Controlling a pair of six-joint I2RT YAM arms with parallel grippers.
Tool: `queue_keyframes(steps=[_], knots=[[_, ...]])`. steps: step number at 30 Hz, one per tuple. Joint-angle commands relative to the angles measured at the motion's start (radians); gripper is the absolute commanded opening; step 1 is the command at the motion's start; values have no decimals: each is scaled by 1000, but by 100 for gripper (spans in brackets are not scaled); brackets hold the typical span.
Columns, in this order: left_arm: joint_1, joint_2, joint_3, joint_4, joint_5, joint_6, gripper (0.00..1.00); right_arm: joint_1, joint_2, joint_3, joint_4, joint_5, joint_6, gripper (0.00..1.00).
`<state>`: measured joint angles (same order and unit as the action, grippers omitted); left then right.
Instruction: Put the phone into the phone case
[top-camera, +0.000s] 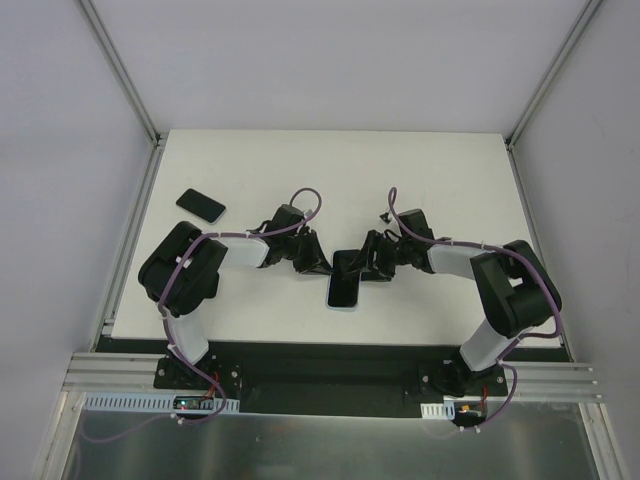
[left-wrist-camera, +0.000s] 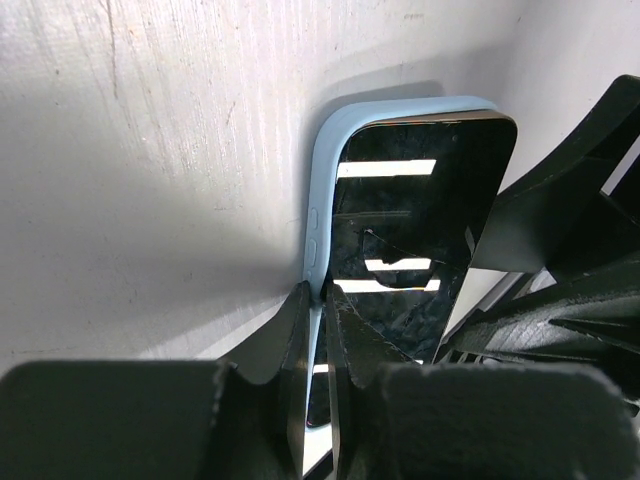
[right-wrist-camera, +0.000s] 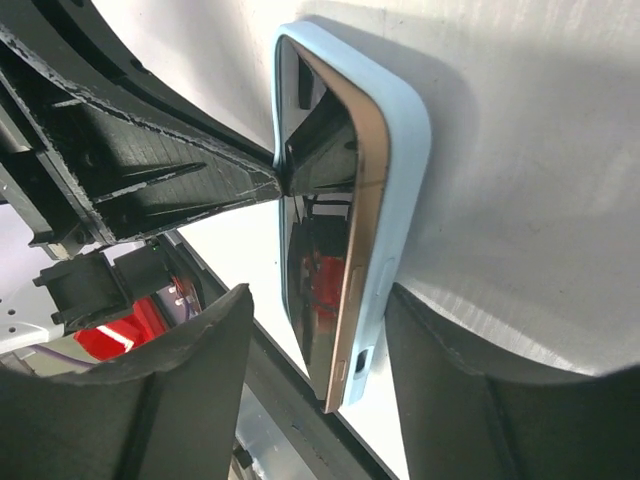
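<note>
The phone (top-camera: 345, 280) has a dark screen and a gold edge (right-wrist-camera: 365, 250). It lies partly in the light blue phone case (right-wrist-camera: 405, 170) in the middle of the table, its right long side standing proud of the case wall. My left gripper (left-wrist-camera: 322, 310) is shut on the case's left wall (left-wrist-camera: 325, 170), one finger inside against the phone's screen (left-wrist-camera: 420, 200). My right gripper (right-wrist-camera: 318, 295) straddles phone and case from the other side. Its outer finger (right-wrist-camera: 440, 350) is at the case's wall, and the other finger (right-wrist-camera: 200, 350) stands apart from the screen.
A flat black slab (top-camera: 201, 205) lies at the back left of the white table (top-camera: 450, 180). The two grippers (top-camera: 322, 268) (top-camera: 370, 265) crowd the phone from both sides. The table's black front edge (top-camera: 330, 355) is just below the phone.
</note>
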<state>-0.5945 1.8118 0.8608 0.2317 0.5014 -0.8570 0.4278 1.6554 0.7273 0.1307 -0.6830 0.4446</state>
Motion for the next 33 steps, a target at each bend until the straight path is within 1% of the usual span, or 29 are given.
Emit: queue_keyframes(steps=[1,6,7,9,10,12,18,20,21,23,24,26,27,30,31,32,33], knots=[[-31,7,-13,-9,61,-10,7,6,-39,8,173,-133,22,52],[-33,6,-14,-9,57,-10,7,0,-39,3,178,-148,19,47],[-33,4,-14,-9,57,-10,7,-1,-36,0,178,-147,17,43],[-33,4,-16,-9,57,-10,7,-6,-26,-2,178,-151,20,40],[-33,4,-16,-9,55,-10,7,-7,-25,-2,181,-158,20,35],[-33,7,-20,-9,51,-11,7,-9,-20,-8,194,-161,17,32],[-33,11,-23,-8,42,-11,7,-7,-25,-20,210,-187,11,33],[-33,11,-23,-9,43,-11,7,-8,-16,-20,210,-187,13,29],[-33,11,-22,-9,43,-11,7,-8,-11,-20,210,-185,14,25],[-31,7,-23,-9,42,-11,7,-8,0,-20,210,-182,16,22],[-33,6,-26,-9,40,-11,7,-9,4,-22,208,-181,16,17],[-33,1,-29,-9,37,-10,8,-11,9,-22,202,-170,13,13],[-33,-2,-32,-8,35,-8,8,-12,10,-20,186,-165,9,10],[-33,-6,-36,-8,32,-8,8,-14,14,-5,120,-142,-27,6],[-31,-6,-36,-9,34,-8,8,-14,15,7,98,-130,-50,6],[-33,-5,-36,-9,34,-8,8,-14,14,11,83,-127,-58,7],[-33,-5,-36,-9,34,-8,8,-14,14,9,72,-124,-61,14]])
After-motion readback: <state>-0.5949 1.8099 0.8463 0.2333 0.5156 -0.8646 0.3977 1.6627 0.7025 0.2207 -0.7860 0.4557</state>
